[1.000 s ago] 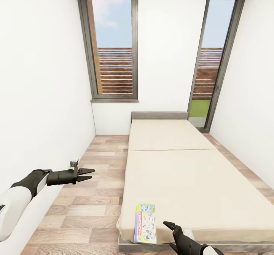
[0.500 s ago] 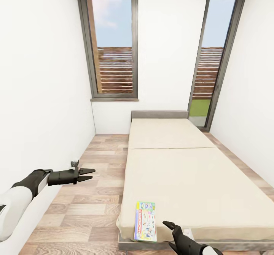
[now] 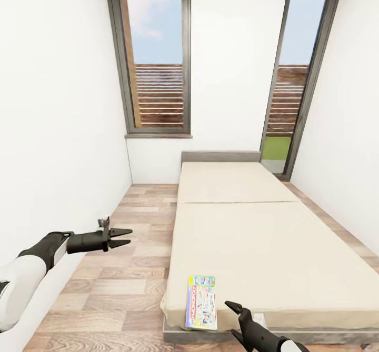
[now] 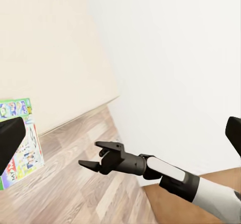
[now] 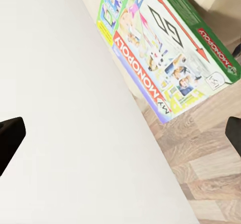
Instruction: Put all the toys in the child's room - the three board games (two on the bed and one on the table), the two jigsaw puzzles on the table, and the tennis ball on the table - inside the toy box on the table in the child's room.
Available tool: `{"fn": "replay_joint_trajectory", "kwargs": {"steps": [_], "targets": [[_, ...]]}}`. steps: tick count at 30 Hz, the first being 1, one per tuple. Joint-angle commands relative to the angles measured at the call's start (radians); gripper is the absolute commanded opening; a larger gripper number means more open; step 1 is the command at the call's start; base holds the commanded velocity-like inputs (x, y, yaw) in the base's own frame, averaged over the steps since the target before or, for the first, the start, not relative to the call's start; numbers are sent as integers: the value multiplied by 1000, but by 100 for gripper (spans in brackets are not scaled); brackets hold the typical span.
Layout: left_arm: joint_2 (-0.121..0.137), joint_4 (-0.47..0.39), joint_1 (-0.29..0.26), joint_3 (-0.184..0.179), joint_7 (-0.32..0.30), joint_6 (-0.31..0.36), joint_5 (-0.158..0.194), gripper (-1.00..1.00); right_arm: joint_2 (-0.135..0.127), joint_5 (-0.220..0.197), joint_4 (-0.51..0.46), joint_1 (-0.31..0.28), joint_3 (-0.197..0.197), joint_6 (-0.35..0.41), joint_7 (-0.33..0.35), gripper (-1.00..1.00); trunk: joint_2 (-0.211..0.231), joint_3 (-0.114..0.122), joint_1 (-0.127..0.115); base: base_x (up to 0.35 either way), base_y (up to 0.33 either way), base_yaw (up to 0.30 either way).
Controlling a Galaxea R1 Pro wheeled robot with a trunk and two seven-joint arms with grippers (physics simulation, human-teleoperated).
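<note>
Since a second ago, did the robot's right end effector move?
Yes, slightly: the right end effector slid toward the Monopoly box on the bed.

Monopoly board game (image 5: 165, 48), bed edge (image 5: 75, 133), seemingly overhanging

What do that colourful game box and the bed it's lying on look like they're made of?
The board game looks like glossy printed cardboard: crisp edges, a busy cover reading "MONOPOLY". The bed looks like soft matte cream fabric, plain with one seam across it, on a grey base. Since it is a render, both are guesses.
</note>
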Motion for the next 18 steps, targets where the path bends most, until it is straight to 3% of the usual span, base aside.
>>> {"fn": "replay_joint_trajectory", "kwargs": {"steps": [1,8,18], "targets": [[-2,-2,-1,7,-14,12,-11,100,0,-3,1,-1,-5,8,11,100,-8,-4,4,0,0,0],[-18,-10,-2,2,-47,15,-14,100,-3,-2,5,0,-5,15,80,100,-57,-26,31,0,0,0],[-21,-11,-2,1,-47,16,-14,100,-2,-1,6,0,-6,18,85,100,-127,-58,69,0,0,0]]}}
